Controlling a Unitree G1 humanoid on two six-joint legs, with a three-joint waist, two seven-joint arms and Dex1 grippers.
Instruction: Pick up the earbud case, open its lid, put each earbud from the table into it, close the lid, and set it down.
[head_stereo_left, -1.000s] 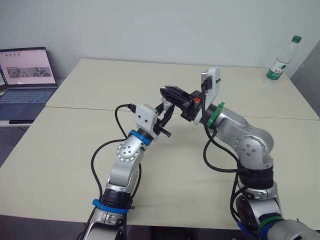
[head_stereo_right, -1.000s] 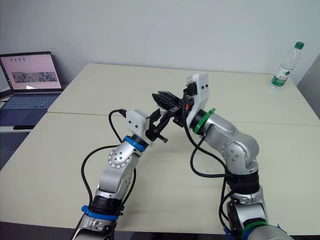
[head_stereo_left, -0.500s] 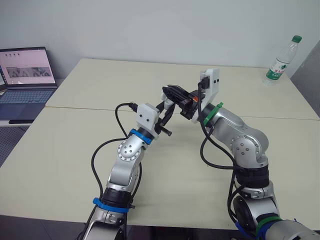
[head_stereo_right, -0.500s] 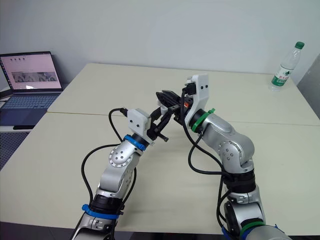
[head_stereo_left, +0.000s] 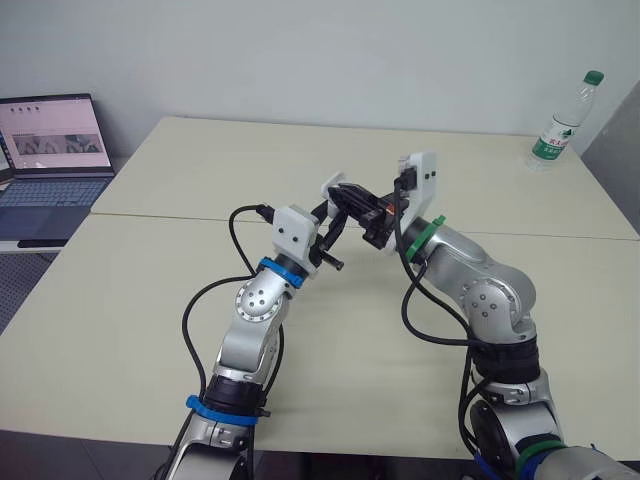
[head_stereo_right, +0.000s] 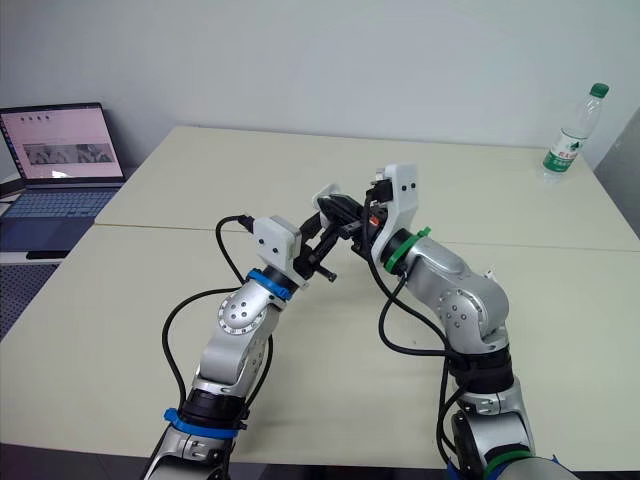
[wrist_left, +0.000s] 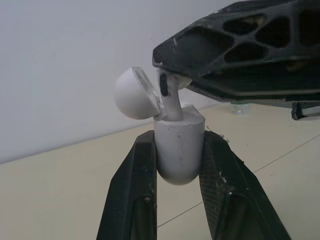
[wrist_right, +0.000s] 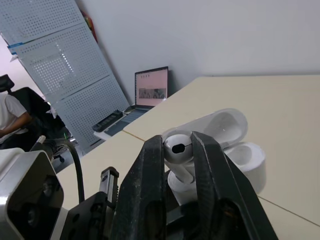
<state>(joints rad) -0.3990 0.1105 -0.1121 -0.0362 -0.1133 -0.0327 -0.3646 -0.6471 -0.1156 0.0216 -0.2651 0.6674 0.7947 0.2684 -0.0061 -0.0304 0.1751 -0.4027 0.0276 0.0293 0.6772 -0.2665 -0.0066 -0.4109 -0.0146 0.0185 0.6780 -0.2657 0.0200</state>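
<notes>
Aloft, left fingers (wrist_left: 131, 200) clamp the open earbud case (wrist_left: 179, 150), right fingers (wrist_right: 150, 195) pinch an earbud (wrist_right: 177, 148)

Bottle label (head_stereo_left: 549, 148), laptop screen (head_stereo_left: 55, 130): text illegible

earbud case (wrist_left: 179, 161): plain white, lid included
earbud (wrist_right: 176, 149): white, dark spot on its head
left pincer (wrist_left: 179, 142): black
right pincer (wrist_right: 178, 140): black
table (head_stereo_left: 200, 170): pale beige
bottle (head_stereo_left: 560, 125): clear, green cap, green-and-white label
laptop (head_stereo_left: 50, 165): grey, pinkish screen
pegboard (wrist_right: 55, 55): white, rows of small holes
</notes>
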